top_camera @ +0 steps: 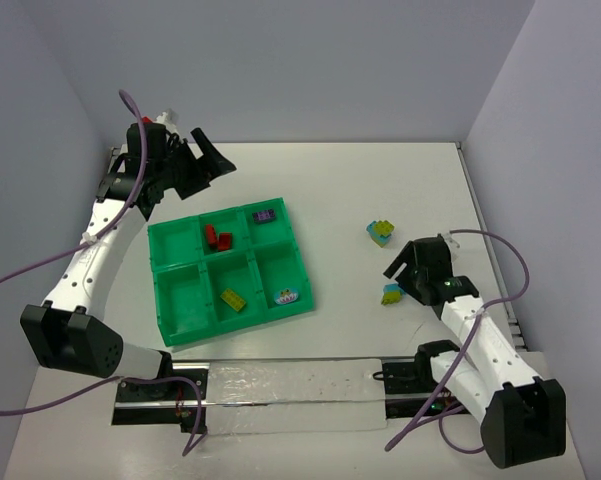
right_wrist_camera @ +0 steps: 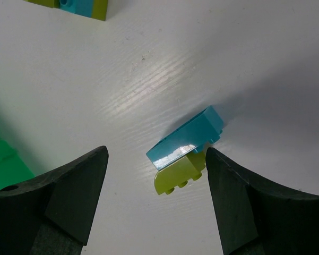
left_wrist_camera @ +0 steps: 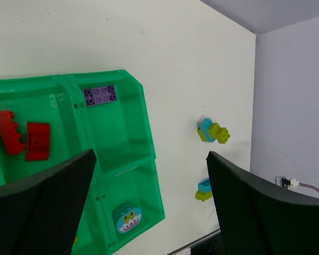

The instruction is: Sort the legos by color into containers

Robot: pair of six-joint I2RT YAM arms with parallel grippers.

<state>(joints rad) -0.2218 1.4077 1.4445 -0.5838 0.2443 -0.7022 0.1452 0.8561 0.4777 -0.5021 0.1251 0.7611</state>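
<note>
While right claw (right_wrist_camera: 155, 159) hovers spread wide, blue-on-green lego (right_wrist_camera: 187, 143) lies between its jaws.

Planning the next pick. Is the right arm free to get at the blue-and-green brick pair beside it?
Likely yes: the open right gripper hovers just above the brick pair, nothing between them.

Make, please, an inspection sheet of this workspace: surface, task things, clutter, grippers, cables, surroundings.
Surface: white table.
Job's things: green tray holds two red bricks, a purple brick, a yellow-green brick and a light blue printed piece, each colour in its own compartment. Loose to its right are a far cluster and a near cluster, both blue and green.
Clutter: nothing seen.
Grippers: left gripper open, beyond the tray's far left corner; right gripper open, near cluster between its fingers.
Cables: purple cables loop beside both arms.
Surroundings: plain grey walls.
</note>
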